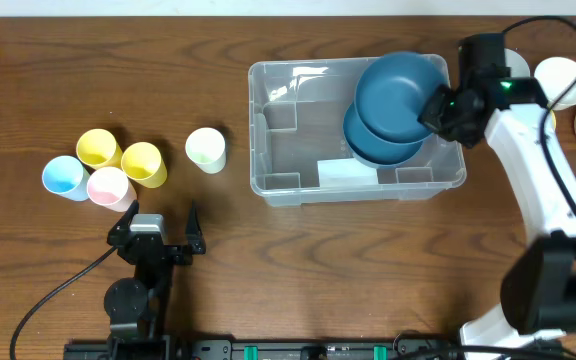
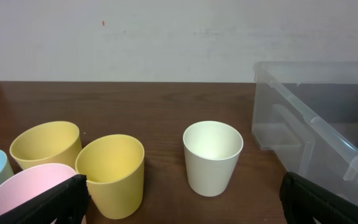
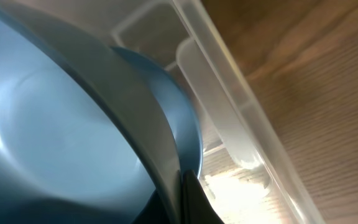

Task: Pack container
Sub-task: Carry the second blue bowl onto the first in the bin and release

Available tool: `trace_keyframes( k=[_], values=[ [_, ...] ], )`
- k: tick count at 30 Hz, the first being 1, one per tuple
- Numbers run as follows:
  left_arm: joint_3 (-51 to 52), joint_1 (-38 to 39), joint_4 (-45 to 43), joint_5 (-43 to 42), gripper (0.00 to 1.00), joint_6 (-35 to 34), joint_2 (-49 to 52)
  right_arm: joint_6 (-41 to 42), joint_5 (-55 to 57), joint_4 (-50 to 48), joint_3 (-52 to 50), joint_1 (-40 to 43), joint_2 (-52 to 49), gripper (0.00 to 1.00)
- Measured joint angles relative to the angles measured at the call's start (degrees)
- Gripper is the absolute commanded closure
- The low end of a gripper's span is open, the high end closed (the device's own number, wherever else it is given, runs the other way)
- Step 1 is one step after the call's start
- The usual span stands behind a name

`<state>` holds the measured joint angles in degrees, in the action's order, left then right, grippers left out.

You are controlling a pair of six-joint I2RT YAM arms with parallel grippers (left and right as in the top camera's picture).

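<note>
The clear plastic container (image 1: 260,130) stands at the table's middle back. A dark blue bowl (image 1: 378,148) lies in its right half. Tilted over that end is a second blue bowl (image 1: 398,88), its right rim pinched by my shut right gripper (image 1: 436,108). In the right wrist view the held bowl (image 3: 55,124) fills the left, the lower bowl (image 3: 182,118) sits behind it, and the container wall (image 3: 229,93) runs past my right gripper (image 3: 182,193). My left gripper (image 1: 158,228) stands wide open near the front edge, holding nothing, and faces the cups and the container (image 2: 316,118).
Two yellow cups (image 1: 98,148) (image 1: 143,163), a light blue cup (image 1: 63,177) and a pink cup (image 1: 108,186) cluster at the left. A pale cup (image 1: 206,149) (image 2: 212,155) stands alone beside the container. White bowls (image 1: 560,80) sit at the far right.
</note>
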<state>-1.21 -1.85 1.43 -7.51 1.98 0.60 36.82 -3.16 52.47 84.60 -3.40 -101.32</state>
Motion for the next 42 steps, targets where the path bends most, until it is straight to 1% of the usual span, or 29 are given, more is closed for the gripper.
trace_keyframes(
  k=[4, 7, 8, 9, 14, 16, 21, 23, 27, 28, 32, 35, 39, 42],
  values=[
    [0.0, 0.0, 0.0, 0.0, 0.02, 0.0, 0.0, 0.0, -1.3, -0.6, 0.0, 0.0, -3.8, 0.98],
    [0.0, 0.0, 0.0, 0.0, 0.02, 0.0, 0.0, 0.0, -2.5, -1.0, 0.0, 0.0, -4.8, 0.93],
    [0.0, 0.0, 0.0, 0.0, 0.02, 0.0, 0.0, 0.0, -2.7, -1.0, 0.0, 0.0, -4.9, 0.85],
    [0.0, 0.0, 0.0, 0.0, 0.02, 0.0, 0.0, 0.0, -3.0, -1.1, 0.0, 0.0, -4.9, 0.74],
    [0.0, 0.0, 0.0, 0.0, 0.02, 0.0, 0.0, 0.0, -3.7, -1.2, 0.1, 0.0, -4.9, 0.50],
    [0.0, 0.0, 0.0, 0.0, 0.02, 0.0, 0.0, -0.2, -3.9, -1.2, 0.1, 0.0, -4.9, 0.44],
    [0.0, 0.0, 0.0, 0.0, 0.02, 0.0, 0.0, -0.7, -4.0, 0.2, 1.0, 0.0, -4.9, 0.40],
    [0.0, 0.0, 0.0, 0.0, 0.02, 0.0, 0.0, -1.5, -4.1, 3.0, 3.8, 0.0, -4.9, 0.34],
    [0.0, 0.0, 0.0, 0.0, 0.02, 0.0, 0.0, -3.8, -3.5, 9.6, 14.8, 0.0, -4.9, 0.04],
    [0.0, 0.0, 0.0, 0.0, 0.02, 0.0, 0.0, -3.9, -3.1, 10.6, 17.3, 0.0, -4.9, 0.01],
    [0.0, 0.0, 0.0, 0.0, 0.02, 0.0, 0.0, -5.4, 0.8, 17.3, 29.7, 1.3, -4.8, 0.01],
    [0.0, 0.0, 0.0, 0.0, 0.02, 0.0, 0.0, -4.5, 6.1, 21.8, 34.6, 4.9, -4.2, 0.01],
    [0.0, 0.0, 0.0, 0.0, 0.02, 0.0, 0.0, -1.8, 12.7, 24.4, 34.8, 12.2, -3.9, 0.01],
    [0.0, 0.0, 0.0, 0.0, 0.02, 0.0, 0.0, -0.1, 15.5, 23.7, 32.7, 18.9, -4.0, 0.01]
  ],
)
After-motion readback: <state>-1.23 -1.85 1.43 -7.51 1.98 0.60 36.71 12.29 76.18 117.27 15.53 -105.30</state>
